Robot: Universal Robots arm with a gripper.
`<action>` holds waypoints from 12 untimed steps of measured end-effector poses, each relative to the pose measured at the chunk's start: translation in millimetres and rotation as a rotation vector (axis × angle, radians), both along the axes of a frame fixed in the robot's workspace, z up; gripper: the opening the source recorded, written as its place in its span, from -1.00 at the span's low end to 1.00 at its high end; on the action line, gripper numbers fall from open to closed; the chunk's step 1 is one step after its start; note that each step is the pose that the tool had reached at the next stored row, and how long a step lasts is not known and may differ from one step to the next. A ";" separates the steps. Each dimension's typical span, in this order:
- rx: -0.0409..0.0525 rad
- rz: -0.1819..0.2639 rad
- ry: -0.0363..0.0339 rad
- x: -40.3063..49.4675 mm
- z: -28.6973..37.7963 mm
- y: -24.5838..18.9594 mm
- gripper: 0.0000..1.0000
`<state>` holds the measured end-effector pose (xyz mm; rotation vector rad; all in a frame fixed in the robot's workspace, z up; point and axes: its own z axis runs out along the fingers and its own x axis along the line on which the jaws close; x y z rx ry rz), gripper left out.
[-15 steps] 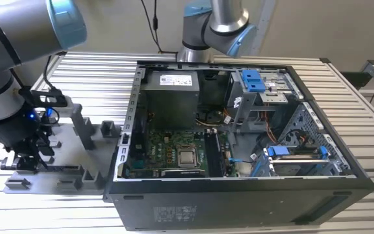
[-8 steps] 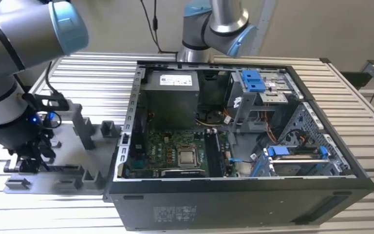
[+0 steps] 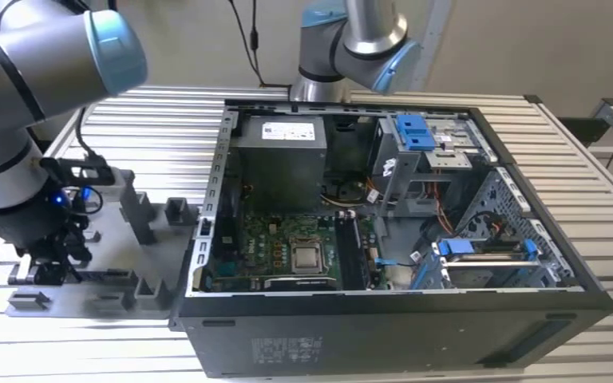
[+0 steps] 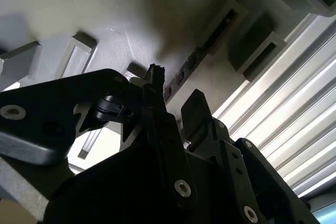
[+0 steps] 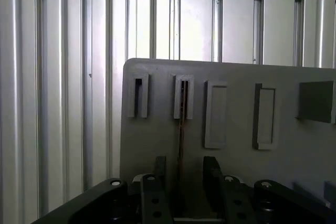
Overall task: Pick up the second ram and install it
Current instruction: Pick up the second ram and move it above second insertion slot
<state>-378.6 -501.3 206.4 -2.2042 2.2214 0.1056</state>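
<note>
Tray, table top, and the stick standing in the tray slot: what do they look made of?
Holder tray: matte grey plastic, uniform and dull, possibly printed.
Table top: bare bright metal, likely aluminium profiles, going by the ribbed grooves and sheen.
Second ram: seen edge-on as a thin brownish strip; probably circuit-board laminate, not certain.

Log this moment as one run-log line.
phase: pick | gripper: open, straddling second ram | second ram: on edge in holder tray slot
</note>
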 end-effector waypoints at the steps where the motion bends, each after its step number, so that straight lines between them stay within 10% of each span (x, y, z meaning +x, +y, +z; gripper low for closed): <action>1: -0.0006 0.000 0.0013 0.0 -0.1 0.0 -0.16; 12: -0.0014 0.000 -0.0020 -5.5 -4.3 0.0 -0.16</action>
